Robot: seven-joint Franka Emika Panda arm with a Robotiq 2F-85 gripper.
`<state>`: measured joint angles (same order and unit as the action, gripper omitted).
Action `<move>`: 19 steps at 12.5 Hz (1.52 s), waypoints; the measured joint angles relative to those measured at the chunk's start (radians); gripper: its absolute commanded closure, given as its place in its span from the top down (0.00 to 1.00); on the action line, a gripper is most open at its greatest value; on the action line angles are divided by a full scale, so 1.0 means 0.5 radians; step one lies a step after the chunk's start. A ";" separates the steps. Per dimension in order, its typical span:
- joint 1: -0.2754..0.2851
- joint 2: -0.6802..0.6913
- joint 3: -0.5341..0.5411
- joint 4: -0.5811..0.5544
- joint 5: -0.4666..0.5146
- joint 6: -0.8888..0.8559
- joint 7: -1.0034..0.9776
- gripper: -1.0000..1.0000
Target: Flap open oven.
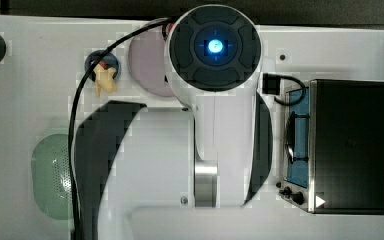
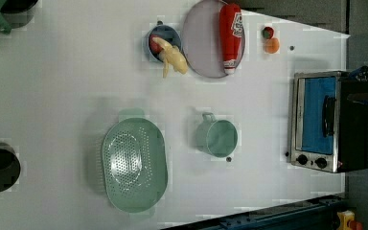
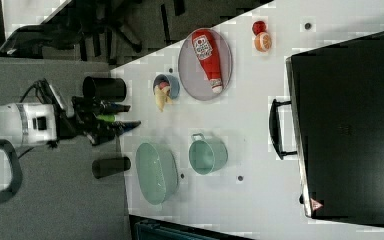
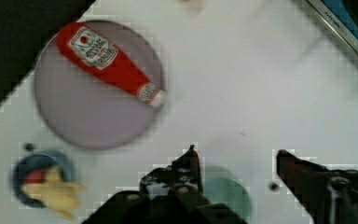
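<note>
White tabletop (image 2: 76,96) carries everything. Oven (image 2: 327,122) sits at the left view's right edge, black box, silver front frame, blue-tinted door (image 2: 318,115) flat against the frame, so shut. Dark bar handle (image 2: 327,116) across the door, two black knobs (image 2: 312,161) at the lower end of the front in the left view. In the right view the oven's black top fills the right side, handle sticking out toward the table's middle. Gripper (image 4: 235,156) seen from the wrist view: two dark fingers (image 4: 189,168) standing well apart, nothing between them, table surface showing in the gap. It hangs above the table, apart from the oven; a corner of the oven's blue door and silver frame shows at the edge of the wrist view. In the right view the gripper reaches in from the right view's left, over the table's near edge, well apart from the oven. Top view: the white arm (image 1: 215,125) covers the table's middle, oven to the top view's right. Other items, left view: grey plate (image 2: 206,40) with a red ketchup bottle (image 2: 231,36) lying on it, small blue bowl (image 2: 163,40) just beside the plate holding yellow and red pieces, green colander (image 2: 134,165), green pot (image 2: 216,136) between colander and oven, two small round fruits (image 2: 270,40) near the plate.
</note>
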<state>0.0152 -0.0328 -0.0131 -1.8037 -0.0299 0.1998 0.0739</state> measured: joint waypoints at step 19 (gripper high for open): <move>-0.053 -0.636 -0.372 -0.697 -0.048 0.058 -0.542 0.18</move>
<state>-0.0113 -0.3508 -0.1991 -2.1523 -0.0541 0.2289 -0.1973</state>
